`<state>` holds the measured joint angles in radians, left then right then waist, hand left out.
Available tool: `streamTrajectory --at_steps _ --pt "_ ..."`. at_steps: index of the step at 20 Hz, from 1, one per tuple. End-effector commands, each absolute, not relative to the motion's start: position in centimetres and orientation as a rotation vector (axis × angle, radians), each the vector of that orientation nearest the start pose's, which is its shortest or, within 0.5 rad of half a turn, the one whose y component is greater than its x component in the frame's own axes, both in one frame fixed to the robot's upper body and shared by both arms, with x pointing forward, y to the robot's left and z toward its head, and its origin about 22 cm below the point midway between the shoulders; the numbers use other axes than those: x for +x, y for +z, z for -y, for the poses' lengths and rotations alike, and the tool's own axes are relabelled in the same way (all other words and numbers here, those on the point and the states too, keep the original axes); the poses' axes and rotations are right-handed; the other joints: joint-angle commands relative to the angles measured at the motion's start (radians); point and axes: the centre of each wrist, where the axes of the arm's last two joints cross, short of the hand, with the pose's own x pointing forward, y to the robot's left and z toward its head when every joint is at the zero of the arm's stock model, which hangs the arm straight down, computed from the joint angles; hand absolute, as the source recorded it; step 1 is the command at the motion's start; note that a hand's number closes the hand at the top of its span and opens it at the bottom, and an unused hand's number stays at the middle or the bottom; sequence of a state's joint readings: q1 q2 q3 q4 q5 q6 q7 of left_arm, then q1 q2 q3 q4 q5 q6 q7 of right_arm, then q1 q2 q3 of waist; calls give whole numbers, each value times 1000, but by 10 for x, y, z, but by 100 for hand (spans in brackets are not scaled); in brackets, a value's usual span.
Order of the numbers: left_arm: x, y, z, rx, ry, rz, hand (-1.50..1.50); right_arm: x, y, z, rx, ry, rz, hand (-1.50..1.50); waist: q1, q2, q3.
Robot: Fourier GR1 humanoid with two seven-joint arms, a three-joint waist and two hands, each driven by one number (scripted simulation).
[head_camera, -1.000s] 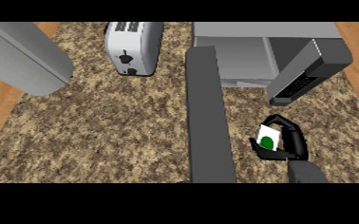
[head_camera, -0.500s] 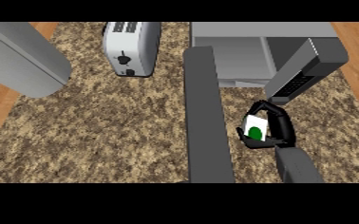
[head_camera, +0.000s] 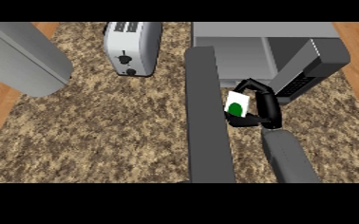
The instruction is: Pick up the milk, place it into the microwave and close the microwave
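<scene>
The milk [head_camera: 237,104] (white carton, green spot on its face, no writing I can read) sits in my right hand [head_camera: 262,108], fingers curled round it, just before the open microwave [head_camera: 242,57], whose door [head_camera: 312,69] stands swung out at left. A toaster [head_camera: 132,47] stands on the speckled brown bench [head_camera: 105,128].

I see flat, even light with no glare or hard shadows, only a dim shade inside the microwave [head_camera: 242,59] cavity and nothing blurred around it.
</scene>
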<state>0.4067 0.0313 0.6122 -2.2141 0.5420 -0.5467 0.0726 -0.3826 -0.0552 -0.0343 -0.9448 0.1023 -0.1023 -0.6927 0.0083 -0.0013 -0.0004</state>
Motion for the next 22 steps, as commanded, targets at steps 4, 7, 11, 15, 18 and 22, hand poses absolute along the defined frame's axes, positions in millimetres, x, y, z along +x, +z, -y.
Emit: streamTrajectory --at_steps 4,7,11,15,18,22 --pt "105 98 -371 5 34 1934 -150 375 -11 181 -275 324 1993 150 9 6 0" --pt "86 110 -363 24 35 1929 -150 397 7 186 -324 400 1952 150 20 6 1" --pt "100 99 -371 15 36 1928 -150 411 5 173 -394 393 1918 150 23 11 1" --pt "99 97 -373 7 29 1936 -150 421 8 181 -519 414 1891 150 47 20 1" --pt "104 90 -375 -15 3 1944 -150 430 20 195 -566 373 1890 150 61 27 2" --pt "109 92 -370 -31 10 1949 -150 429 15 207 -654 359 1881 150 83 40 3"
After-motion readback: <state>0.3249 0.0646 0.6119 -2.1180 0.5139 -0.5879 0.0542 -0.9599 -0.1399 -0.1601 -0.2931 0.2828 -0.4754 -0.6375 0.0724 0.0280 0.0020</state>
